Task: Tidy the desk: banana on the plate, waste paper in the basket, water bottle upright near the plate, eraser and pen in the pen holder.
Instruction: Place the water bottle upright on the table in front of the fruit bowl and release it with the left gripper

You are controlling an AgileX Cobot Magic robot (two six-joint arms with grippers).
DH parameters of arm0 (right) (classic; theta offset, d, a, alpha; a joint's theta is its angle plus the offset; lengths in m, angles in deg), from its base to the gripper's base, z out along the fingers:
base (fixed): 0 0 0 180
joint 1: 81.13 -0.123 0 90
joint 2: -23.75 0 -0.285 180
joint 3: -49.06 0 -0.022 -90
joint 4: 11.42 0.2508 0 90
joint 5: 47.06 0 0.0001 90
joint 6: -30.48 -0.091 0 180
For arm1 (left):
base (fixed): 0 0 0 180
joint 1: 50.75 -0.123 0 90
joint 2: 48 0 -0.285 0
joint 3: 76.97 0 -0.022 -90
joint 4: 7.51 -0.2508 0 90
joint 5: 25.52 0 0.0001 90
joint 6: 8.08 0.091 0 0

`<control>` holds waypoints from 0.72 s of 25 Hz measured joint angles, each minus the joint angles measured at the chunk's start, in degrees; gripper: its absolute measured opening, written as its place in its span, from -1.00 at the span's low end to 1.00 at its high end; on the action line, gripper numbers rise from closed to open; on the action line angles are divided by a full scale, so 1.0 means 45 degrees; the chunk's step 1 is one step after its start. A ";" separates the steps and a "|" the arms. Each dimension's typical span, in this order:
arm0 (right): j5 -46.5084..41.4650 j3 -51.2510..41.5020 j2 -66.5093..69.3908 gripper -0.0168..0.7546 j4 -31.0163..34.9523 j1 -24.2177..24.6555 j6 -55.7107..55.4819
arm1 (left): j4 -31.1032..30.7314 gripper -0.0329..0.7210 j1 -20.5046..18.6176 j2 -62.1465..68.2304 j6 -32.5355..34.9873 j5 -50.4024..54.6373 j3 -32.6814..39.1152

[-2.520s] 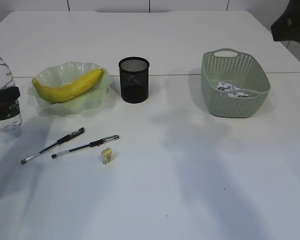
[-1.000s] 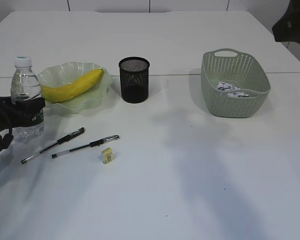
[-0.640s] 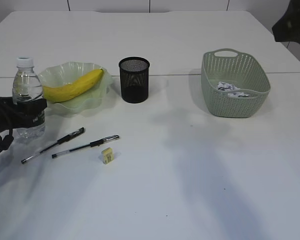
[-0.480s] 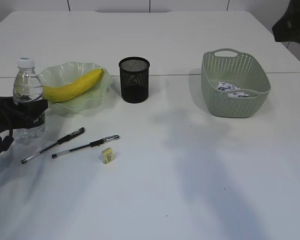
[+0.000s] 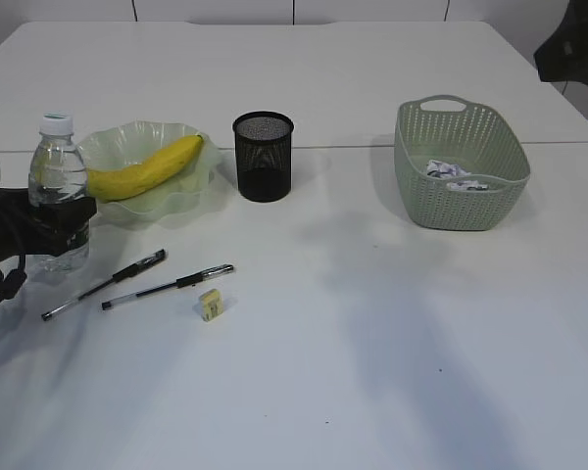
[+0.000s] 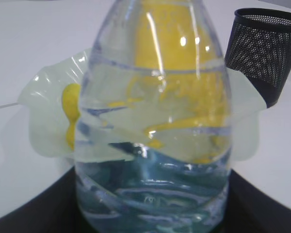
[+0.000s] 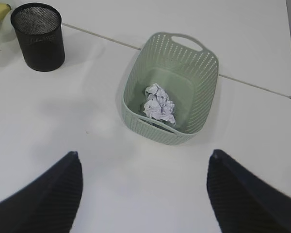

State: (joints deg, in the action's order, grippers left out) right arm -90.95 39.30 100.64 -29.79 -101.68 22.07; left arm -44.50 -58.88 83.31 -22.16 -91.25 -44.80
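White table surface, crossed by a seam line, carries everything. At its left edge the water bottle stands upright, whitish cap on top, just beside the left rim of the plate. The left end effector is around the bottle's lower, labelled part; from the left wrist view the bottle fills the space between the dark jaws, but whether they are pressing on it or have let go cannot be told.

The banana lies in the pale green wavy plate, its tip pointing toward the pen holder, which stands upright just right of the plate, close to the seam. Nearer the front edge, left of centre, two pens lie on the bare table: one pen to the left, the other pen beside it, both slanted, apart from each other. The small pale yellow eraser sits just right of the second pen's middle, not touching it.

Toward the right edge sits the sage green basket, with the crumpled waste paper inside on its floor. The right end effector hovers above the table in front of the basket, its fingers spread wide and holding nothing.
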 joint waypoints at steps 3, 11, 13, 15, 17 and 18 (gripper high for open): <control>0.0000 0.0000 0.0000 0.58 0.0000 0.0000 0.0000 | 0.0000 0.23 0.0000 0.0000 0.0018 0.0000 0.0000; 0.0000 0.0000 0.0000 0.58 0.0000 0.0000 -0.0022 | -0.0038 0.16 0.0000 0.0000 0.0056 -0.0029 0.0000; 0.0000 0.0000 0.0000 0.58 0.0000 0.0000 -0.0022 | -0.0038 0.16 0.0000 0.0000 0.0056 -0.0029 0.0000; 0.0000 0.0000 0.0000 0.58 0.0000 0.0000 -0.0022 | -0.0001 0.16 0.0000 0.0000 0.0056 -0.0144 0.0137; 0.0000 0.0000 0.0000 0.58 0.0000 0.0000 -0.0022 | 0.0128 0.16 0.0000 0.0000 0.0106 -0.0359 0.0390; 0.0018 0.0000 0.0000 0.58 0.0000 0.0000 -0.0022 | 0.0214 0.16 0.0000 0.0000 0.0106 -0.0428 0.0512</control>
State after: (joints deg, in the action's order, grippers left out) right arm -90.87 39.30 100.64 -29.79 -101.68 21.97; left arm -43.53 -58.88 83.31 -21.69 -93.18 -42.49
